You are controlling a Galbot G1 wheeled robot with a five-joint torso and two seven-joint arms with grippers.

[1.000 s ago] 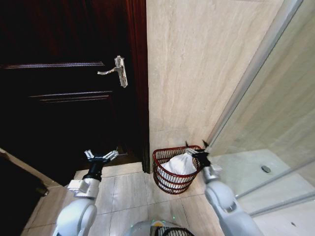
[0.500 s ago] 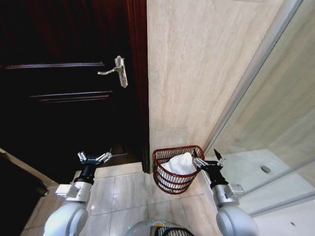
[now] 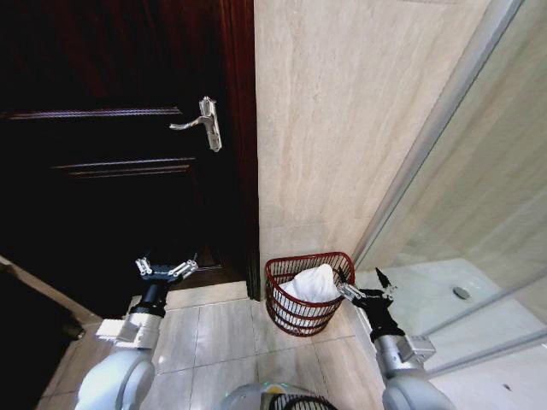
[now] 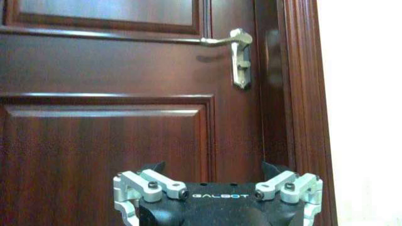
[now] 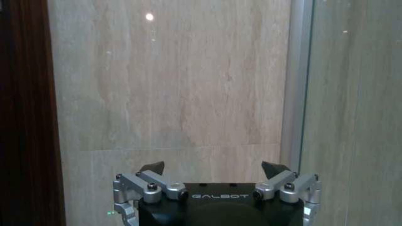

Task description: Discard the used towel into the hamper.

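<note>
The white towel (image 3: 313, 283) lies bunched inside the wicker hamper (image 3: 303, 293), so the right gripper (image 3: 367, 293) at its 3 o'clock and the left gripper (image 3: 166, 270) at 9 hang wide-fingered, carrying nothing.

I see the hamper (image 3: 301, 295), a dark reddish-brown open-weave basket, upright on the floor tiles at lower centre of the head view, with the crumpled white towel (image 3: 313, 284) lying inside it.
</note>
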